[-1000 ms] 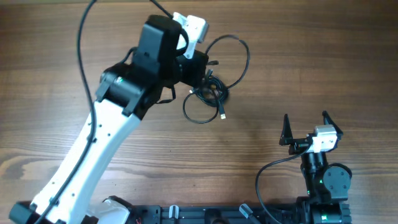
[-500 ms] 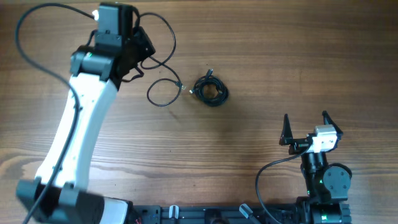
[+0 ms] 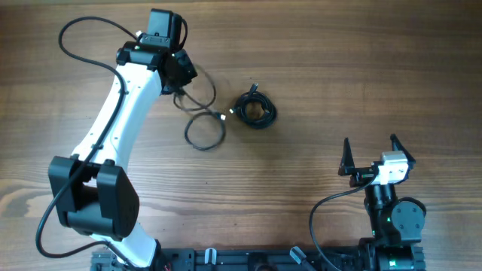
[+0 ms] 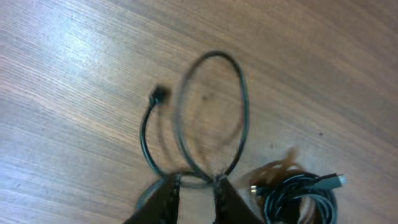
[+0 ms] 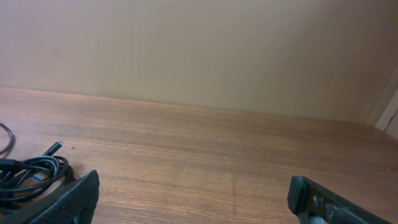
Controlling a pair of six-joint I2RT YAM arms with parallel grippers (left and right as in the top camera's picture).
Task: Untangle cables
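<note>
Since the left arm was over the tangle a second ago, it has swung far-left and dragged one cable [image 4: 245, 106] out with it; that cable now lies on the table [image 3: 339, 60] as a loose loop left of the bundle [image 3: 245, 111], no longer threaded through it. Its plug [image 4: 159, 94] is free. The bundle is now a tight coil and hasn't moved in the last half second.

So I'd call one cable separated, with the rest still knotted centre-far. The next grab probably goes back to the bundle.

Left gripper [image 4: 197, 186]: fingers narrowly parted, cable crossing the gap and not looking pinched; I read that as letting go. Right gripper [image 3: 369, 139]: spread wide and holding nothing, parked near-right, same as before.

Hard to see:
- overhead hides the left fingers under the wrist body;
- the wrist view is blurred, and it crops the fingers and bundle at the bottom edge;
- the free cable's other end is hidden under the gripper;
- the cable count in the bundle is unreadable;
- the right wrist catches only the bundle's edge.
</note>
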